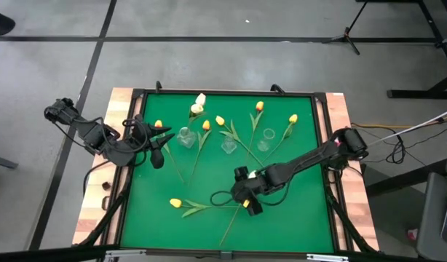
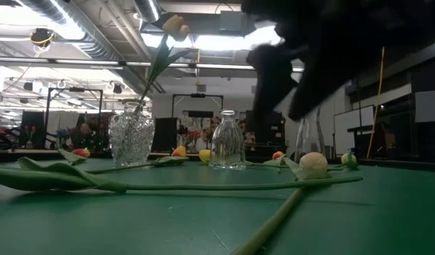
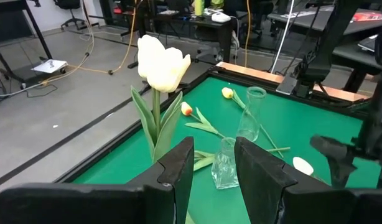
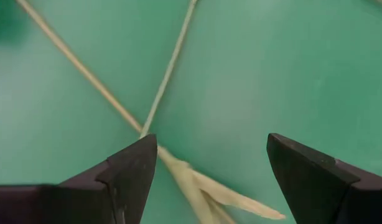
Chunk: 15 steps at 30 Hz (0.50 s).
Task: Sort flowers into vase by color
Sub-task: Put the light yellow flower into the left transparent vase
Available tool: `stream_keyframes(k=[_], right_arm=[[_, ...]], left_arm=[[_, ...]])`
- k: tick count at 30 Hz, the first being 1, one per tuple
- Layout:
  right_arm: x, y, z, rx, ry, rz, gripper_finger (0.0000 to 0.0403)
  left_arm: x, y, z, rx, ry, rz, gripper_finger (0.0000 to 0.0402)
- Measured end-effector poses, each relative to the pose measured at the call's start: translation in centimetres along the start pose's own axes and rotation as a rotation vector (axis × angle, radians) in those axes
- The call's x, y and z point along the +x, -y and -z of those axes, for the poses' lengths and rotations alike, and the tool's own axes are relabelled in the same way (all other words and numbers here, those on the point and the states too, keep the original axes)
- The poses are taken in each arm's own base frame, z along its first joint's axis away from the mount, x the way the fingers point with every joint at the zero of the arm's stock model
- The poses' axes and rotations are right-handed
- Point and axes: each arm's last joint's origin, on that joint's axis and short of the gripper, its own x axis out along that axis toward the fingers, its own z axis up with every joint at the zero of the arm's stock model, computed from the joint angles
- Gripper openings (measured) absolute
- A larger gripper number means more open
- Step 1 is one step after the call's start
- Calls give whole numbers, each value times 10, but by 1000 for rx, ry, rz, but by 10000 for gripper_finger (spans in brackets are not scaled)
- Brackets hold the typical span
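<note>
Right gripper: fingers spread wide, holding nothing, poised low over two crossing stems near the counter's front centre.
Left gripper: at the left edge, fingers narrowly parted, empty, beside the left vase.
Counter: green mat carrying three clear vases in a row at the far middle.
Flowers: two white tulips stand in the left vase; the yellow tulips lie scattered on the mat.
Progress: apparently early; two flowers placed, the middle vase and right vase empty.
Hidden: the low view is partly blocked by a dark arm; orange and yellow heads are hard to tell apart.
</note>
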Motion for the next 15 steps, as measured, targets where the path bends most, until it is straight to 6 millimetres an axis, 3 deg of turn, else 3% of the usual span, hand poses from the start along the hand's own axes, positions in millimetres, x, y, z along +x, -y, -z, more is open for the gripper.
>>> stream_keyframes(k=[4,15], right_arm=[[12,-2,7,0,-70,-26,303],[15,0,10,6,-105,-11,303]], left_arm=[[0,0,0,1,0,0,114],[0,0,1,-20,-5,-3,114]])
